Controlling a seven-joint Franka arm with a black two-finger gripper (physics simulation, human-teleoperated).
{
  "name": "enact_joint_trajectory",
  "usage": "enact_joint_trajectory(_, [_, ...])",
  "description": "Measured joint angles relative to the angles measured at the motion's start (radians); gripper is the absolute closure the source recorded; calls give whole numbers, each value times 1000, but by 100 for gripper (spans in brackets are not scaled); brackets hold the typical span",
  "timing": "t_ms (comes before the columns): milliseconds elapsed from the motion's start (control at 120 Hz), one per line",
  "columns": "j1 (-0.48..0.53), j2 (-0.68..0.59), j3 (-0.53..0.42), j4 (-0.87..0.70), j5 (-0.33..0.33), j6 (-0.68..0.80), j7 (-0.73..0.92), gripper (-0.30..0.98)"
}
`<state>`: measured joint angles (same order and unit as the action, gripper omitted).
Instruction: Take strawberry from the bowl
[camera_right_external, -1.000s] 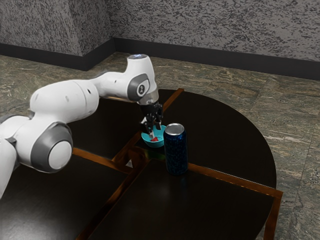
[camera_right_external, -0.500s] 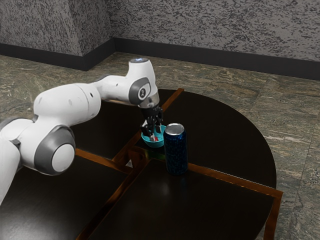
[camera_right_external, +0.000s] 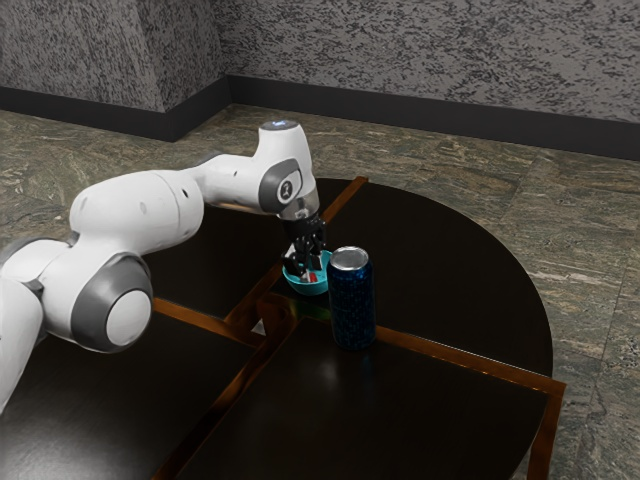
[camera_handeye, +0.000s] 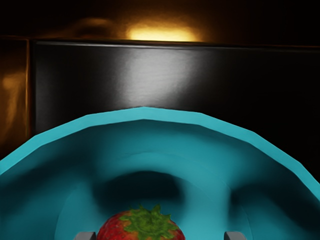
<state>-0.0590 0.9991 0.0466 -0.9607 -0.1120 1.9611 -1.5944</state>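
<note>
The dark tabletop (camera_right_external: 450, 270) carries a tall can (camera_right_external: 352, 300) near the turquoise bowl (camera_handeye: 145, 114). My gripper (camera_right_external: 308, 272) is open inside the bowl, the strawberry (camera_handeye: 112, 231) between its fingertips but closer to one. I'd centre over it, close softly so the fruit doesn't roll, then lift straight up, clear of rim and can.

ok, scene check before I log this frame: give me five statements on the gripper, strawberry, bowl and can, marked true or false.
1. The strawberry is in the bowl. True.
2. The gripper is shut on the strawberry. False: it is open, with a gap at one side of the strawberry.
3. The can stands upright. True.
4. The bowl is red. False: teal.
5. The strawberry has green leaves. True.
</note>
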Motion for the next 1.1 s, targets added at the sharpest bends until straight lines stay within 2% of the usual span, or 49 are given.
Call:
enact_joint_trajectory(500, [2, 15, 2, 0, -1, 1, 0, 47])
enact_joint_trajectory(800, [1, 8, 3, 4, 0, -4, 0, 61])
enact_joint_trajectory(958, [0, -38, 3, -15, 1, -14, -1, 65])
enact_joint_trajectory(1100, [-5, -118, 3, -99, 2, -21, -1, 67])
